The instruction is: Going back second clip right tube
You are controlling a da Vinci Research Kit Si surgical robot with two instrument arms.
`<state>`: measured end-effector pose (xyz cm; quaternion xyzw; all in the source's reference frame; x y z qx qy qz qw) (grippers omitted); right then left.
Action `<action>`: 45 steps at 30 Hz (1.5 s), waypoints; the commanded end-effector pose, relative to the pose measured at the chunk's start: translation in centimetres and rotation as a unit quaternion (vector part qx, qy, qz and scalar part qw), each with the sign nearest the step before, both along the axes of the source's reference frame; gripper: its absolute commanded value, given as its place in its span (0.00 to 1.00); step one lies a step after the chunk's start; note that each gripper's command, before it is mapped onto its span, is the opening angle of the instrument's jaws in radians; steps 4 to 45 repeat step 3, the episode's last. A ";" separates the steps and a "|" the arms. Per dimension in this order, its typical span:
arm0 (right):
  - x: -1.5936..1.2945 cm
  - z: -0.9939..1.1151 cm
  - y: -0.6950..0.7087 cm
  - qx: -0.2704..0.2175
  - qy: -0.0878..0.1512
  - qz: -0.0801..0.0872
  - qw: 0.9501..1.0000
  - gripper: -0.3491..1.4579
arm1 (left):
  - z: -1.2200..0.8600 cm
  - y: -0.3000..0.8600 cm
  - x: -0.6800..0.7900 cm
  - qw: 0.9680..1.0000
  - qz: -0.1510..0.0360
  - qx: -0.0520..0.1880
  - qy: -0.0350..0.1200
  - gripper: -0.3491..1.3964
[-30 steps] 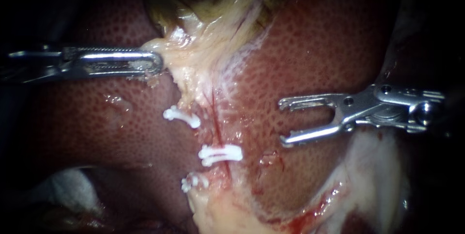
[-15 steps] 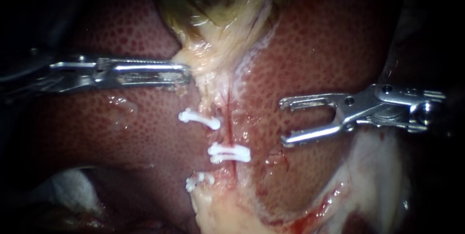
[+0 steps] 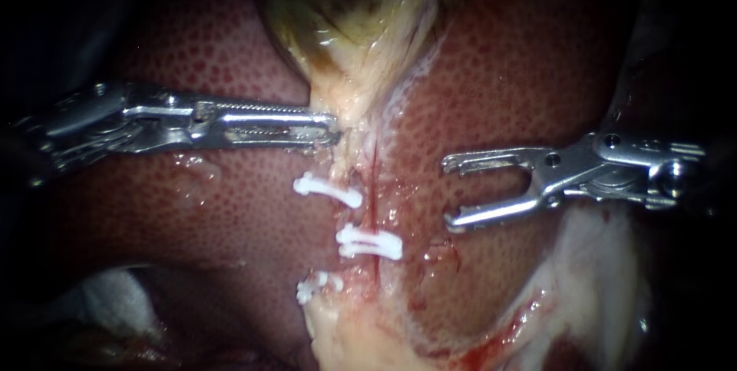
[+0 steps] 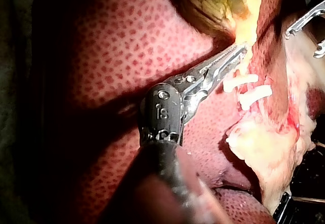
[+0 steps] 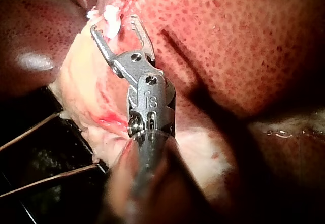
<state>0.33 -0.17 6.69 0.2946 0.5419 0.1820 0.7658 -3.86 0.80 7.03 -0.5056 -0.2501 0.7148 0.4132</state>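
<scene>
White clips: three sit on the pale strip running down from the gallbladder [image 3: 345,2]: an upper clip [image 3: 328,189], a middle clip [image 3: 370,242] and a lower clip [image 3: 315,286].
Middle clip: it lies across the thin red tube [image 3: 374,179] and shows as two white bars close together.
Upper clip: it sits up and to the left of the middle clip, beside the red tube; you cannot tell whether it reaches that tube.
Your right instrument [image 3: 447,194]: it comes in level from the right over the liver [image 3: 192,210]. Its jaws are spread wide and hold nothing.
Clip against your right jaws: the middle clip lies to the left of the open tips, about level with the lower jaw's tip. It is near but apart, with bare wet tissue between.
Right wrist view: the white of the clips shows just ahead of your spread jaws, partly cut off.
Your left instrument [image 3: 330,127]: it comes in from the left. Its jaws are pressed together on the pale tissue [image 3: 349,110] just below the gallbladder, above the upper clip.
Left wrist view: the clips lie just beside your left jaws' tip, not touching it.
Liver: mottled red, it lies on both sides of the clipped strip.
</scene>
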 end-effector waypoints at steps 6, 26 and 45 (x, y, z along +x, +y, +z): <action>0.00 0.00 0.00 0.000 0.000 0.000 1.000 0.47 | 0.01 0.00 0.00 1.000 0.000 0.000 0.000 0.00; 0.00 0.00 0.00 0.000 0.000 0.000 1.000 0.47 | 0.01 0.00 0.00 1.000 0.000 0.000 0.000 0.00; 0.00 0.00 0.00 0.000 0.000 0.000 1.000 0.47 | 0.01 0.00 0.00 1.000 0.000 0.000 0.000 0.00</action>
